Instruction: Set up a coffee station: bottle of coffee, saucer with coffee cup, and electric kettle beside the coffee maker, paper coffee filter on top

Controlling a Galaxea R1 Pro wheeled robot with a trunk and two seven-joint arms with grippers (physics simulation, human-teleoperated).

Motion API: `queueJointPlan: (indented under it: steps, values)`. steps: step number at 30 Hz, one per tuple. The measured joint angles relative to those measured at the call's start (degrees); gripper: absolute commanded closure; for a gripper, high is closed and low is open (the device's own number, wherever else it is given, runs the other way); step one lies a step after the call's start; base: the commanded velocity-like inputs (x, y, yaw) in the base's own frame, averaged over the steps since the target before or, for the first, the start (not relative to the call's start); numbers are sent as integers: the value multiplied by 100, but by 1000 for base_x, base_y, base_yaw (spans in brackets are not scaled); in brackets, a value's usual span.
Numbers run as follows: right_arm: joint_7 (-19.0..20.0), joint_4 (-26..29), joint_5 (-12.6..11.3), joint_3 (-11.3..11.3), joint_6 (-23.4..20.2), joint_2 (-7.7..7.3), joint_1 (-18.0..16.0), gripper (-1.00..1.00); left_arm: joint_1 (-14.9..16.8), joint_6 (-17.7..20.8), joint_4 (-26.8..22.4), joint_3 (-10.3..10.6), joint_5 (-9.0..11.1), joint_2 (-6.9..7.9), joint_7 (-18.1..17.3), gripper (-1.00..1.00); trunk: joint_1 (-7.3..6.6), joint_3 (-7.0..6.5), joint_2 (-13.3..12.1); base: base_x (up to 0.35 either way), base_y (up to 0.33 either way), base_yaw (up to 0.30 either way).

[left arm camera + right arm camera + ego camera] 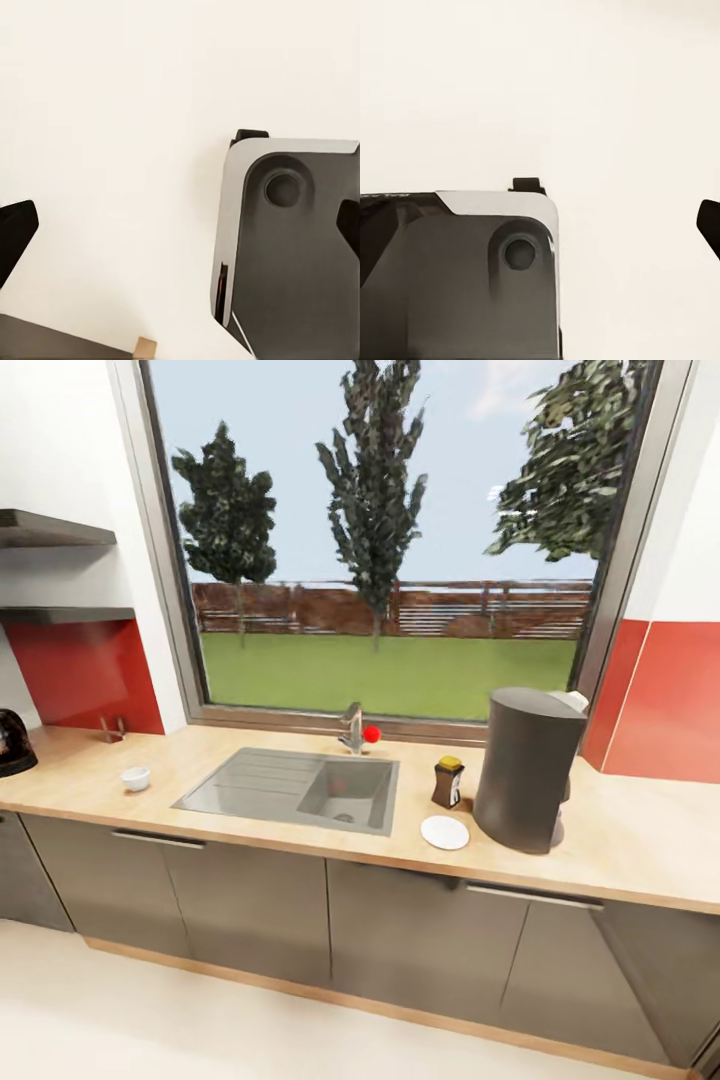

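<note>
Facing desk [620, 840]: coffee maker [527, 768], coffee bottle [448, 782], saucer [445, 832] grouped right; cup [135, 778] far left, probably kettle [14, 742] at edge. Both claws released, empty. Approach cup squarely.

The electric kettle [14, 742] is getting cut off by the head view's left edge. My left fingertips [15, 232] and right fingertip [709, 225] are barely poking in at the frame edges, their tips showing far apart.
</note>
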State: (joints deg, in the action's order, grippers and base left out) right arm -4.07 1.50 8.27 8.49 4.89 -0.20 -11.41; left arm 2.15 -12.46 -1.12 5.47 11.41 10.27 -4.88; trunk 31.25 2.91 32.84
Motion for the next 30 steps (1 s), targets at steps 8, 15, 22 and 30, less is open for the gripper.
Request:
queueJointPlan:
  steps: [8,15,22,30]
  values:
    - [-1,6,0,0,0,-7,3,-100,7,-15,-9,-12,10,-4,1,-100,0,58,0,0,3,175]
    - [1,4,0,-1,0,-23,3,-100,6,-11,-10,-3,-6,-9,3,-100,-2,109,-1,57,68,177]
    - [-3,-2,0,-1,0,-32,8,-100,7,-10,-10,-20,22,5,4,-100,-2,160,1,168,239,179]
    - [-5,-2,5,-1,0,-34,12,-100,7,-9,-16,-40,33,21,12,-100,-2,218,1,183,264,180]
